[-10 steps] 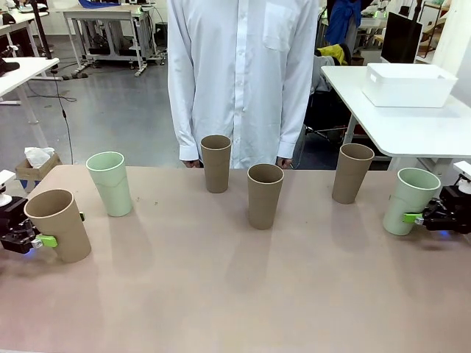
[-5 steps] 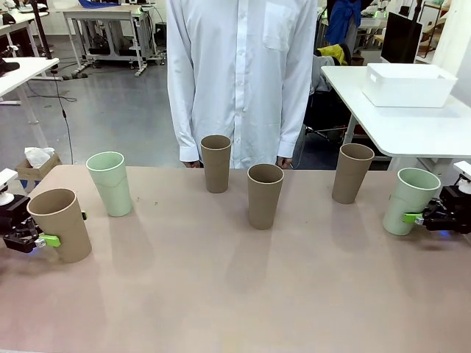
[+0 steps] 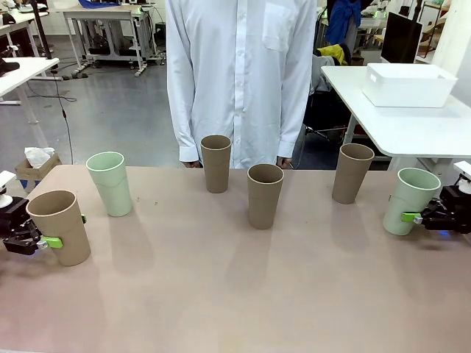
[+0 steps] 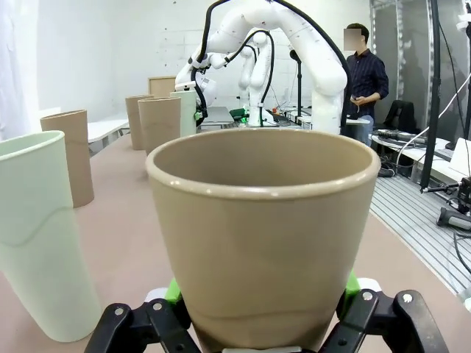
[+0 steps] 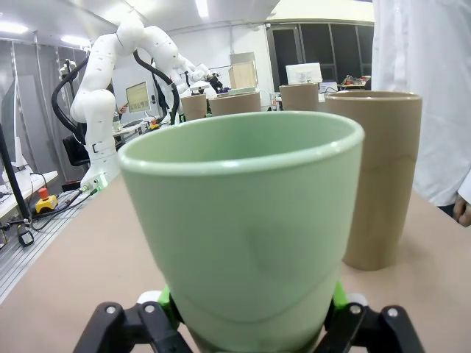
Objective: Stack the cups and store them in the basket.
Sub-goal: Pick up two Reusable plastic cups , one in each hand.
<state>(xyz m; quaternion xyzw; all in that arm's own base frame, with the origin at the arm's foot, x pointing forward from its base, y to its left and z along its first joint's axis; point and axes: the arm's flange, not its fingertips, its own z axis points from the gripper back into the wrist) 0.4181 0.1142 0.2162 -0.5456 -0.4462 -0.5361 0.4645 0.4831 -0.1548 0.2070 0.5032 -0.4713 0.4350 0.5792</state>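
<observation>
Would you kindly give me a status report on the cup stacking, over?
Left gripper shut on leftmost brown cup. Right gripper shut on rightmost mint cup. Nothing stacked yet; basket on side table. Person opposite.

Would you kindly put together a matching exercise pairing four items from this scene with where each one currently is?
Things:
1. tilted brown cup
2. tilted mint cup
3. basket
4. middle brown cup

Places:
A. on the white side table beyond the right end
B. gripped between the right gripper's fingers
C. standing free and upright at the table's centre
D. gripped between the left gripper's fingers

Pairs: 1-D, 2-B, 3-A, 4-C
</observation>
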